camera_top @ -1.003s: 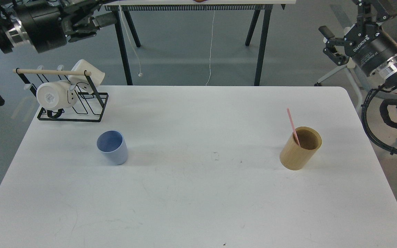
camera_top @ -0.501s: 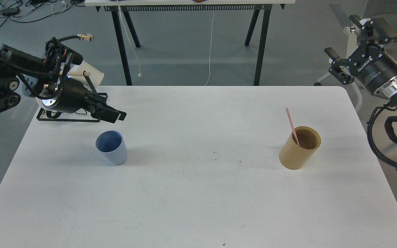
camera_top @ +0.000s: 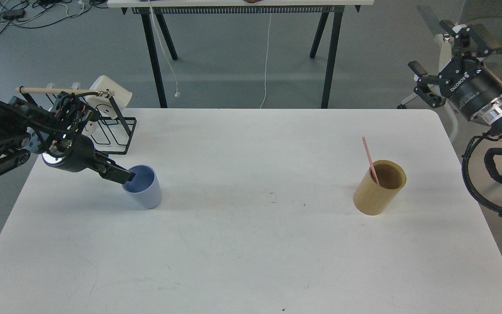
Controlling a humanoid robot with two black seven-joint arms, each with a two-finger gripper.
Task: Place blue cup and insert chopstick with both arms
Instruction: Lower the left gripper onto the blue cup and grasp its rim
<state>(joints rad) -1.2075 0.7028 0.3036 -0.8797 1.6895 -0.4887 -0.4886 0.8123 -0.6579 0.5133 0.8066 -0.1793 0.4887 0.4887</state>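
Note:
The blue cup (camera_top: 145, 192) stands upright on the white table (camera_top: 251, 244), left of centre. My left gripper (camera_top: 124, 176) comes in low from the left, and its dark fingertips are at the cup's left rim. The two fingers cannot be told apart. A pink chopstick (camera_top: 370, 160) leans in the round wooden holder (camera_top: 378, 191) on the right side of the table. My right gripper (camera_top: 442, 53) hangs open and empty off the table's far right corner, well above and behind the holder.
A black wire rack (camera_top: 113, 131) with a wooden bar and white cups (camera_top: 113, 93) stands at the back left corner, just behind my left arm. A trestle table's legs (camera_top: 327, 52) stand beyond the far edge.
My left arm has swung down from high at the back left, past the rack, to the blue cup's left rim. My right gripper has shifted slightly. The cup and the holder have stayed put.

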